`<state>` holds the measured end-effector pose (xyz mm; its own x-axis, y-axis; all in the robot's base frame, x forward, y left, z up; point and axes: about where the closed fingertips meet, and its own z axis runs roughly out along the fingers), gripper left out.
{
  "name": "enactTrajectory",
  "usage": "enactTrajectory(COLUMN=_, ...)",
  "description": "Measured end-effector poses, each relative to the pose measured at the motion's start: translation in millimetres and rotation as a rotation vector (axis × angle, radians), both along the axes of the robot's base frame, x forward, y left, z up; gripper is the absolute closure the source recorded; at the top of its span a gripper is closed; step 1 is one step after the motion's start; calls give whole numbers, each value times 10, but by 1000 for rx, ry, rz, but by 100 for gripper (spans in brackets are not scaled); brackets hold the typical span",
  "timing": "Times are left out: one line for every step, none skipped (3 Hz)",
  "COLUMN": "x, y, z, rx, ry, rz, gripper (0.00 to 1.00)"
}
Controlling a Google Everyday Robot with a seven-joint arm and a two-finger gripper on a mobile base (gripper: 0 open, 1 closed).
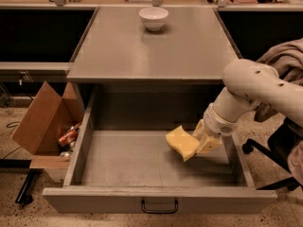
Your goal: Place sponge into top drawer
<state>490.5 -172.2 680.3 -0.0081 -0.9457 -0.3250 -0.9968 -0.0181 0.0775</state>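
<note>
Cardboard box [40,122] is sitting left of the open top drawer [118,162], over whose right half the sponge [179,142] is hanging, seemingly just off the floor, pinched in the gripper [198,144], so lowering it flat before releasing is looking wisest.

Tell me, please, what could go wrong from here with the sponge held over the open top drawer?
1. The gripper holds the sponge by one end, tilted. The soft foam might slip out early, though it would likely land in the top drawer anyway.
2. The wrist sits close to the drawer's right wall, so descending could knock it.
</note>
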Motion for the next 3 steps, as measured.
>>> enactTrajectory(x=0, y=0, z=0, rx=0, ry=0, rz=0, gripper=50)
enactTrajectory(x=0, y=0, z=0, rx=0, ry=0, rz=0, gripper=27)
enactTrajectory(x=0, y=0, z=-1, rx=0, ry=0, rz=0, gripper=4)
